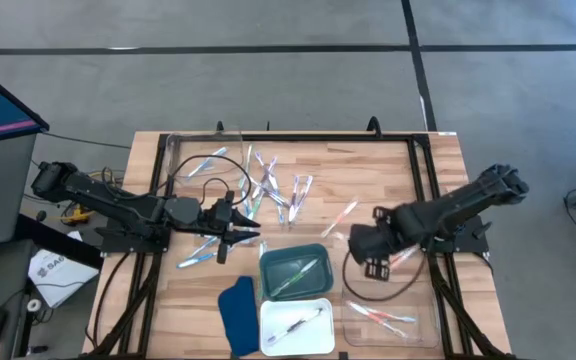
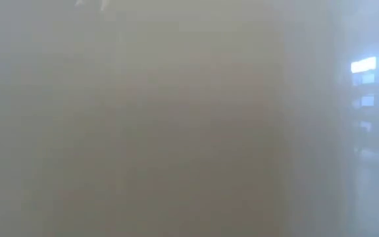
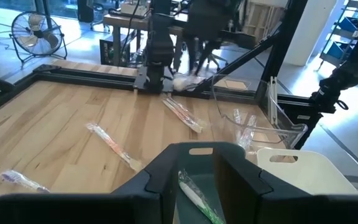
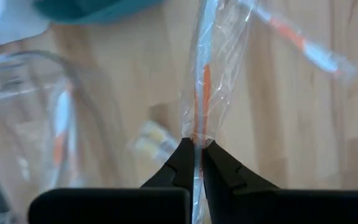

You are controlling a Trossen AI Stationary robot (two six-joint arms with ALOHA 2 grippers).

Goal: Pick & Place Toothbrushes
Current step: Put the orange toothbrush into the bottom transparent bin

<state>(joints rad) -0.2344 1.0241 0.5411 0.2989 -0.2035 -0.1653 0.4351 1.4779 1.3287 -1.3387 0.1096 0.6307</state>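
Observation:
Several wrapped toothbrushes (image 1: 271,186) lie loose on the wooden table. A green toothbrush (image 1: 299,273) lies in the teal tray (image 1: 268,262), a pale one in the white tray (image 1: 268,338), and pink-orange ones in the clear tray (image 1: 423,322). My right gripper (image 4: 196,144) (image 1: 371,262) hangs above the table, right of the teal tray, shut on an orange toothbrush (image 4: 205,87) in clear wrap. My left gripper (image 1: 251,236) (image 3: 194,180) stands open just left of the teal tray (image 3: 201,158), holding nothing. The low view shows nothing. My right gripper pinches the orange toothbrush's clear wrapper (image 4: 195,134) between its two fingertips, partway along the brush. The fingers come from above, pointing down. The brush is lifted clear of the table and hangs below the fingers, and a short piece of wrapper runs back between them.
A dark blue cloth piece (image 1: 236,312) lies beside the white tray. Another clear container (image 1: 204,150) stands at the far left. A black cable loop (image 1: 363,290) lies under the right arm. Another orange toothbrush (image 4: 298,41) lies on the bare wood below my right gripper. Black frame rails (image 1: 298,137) edge the table.

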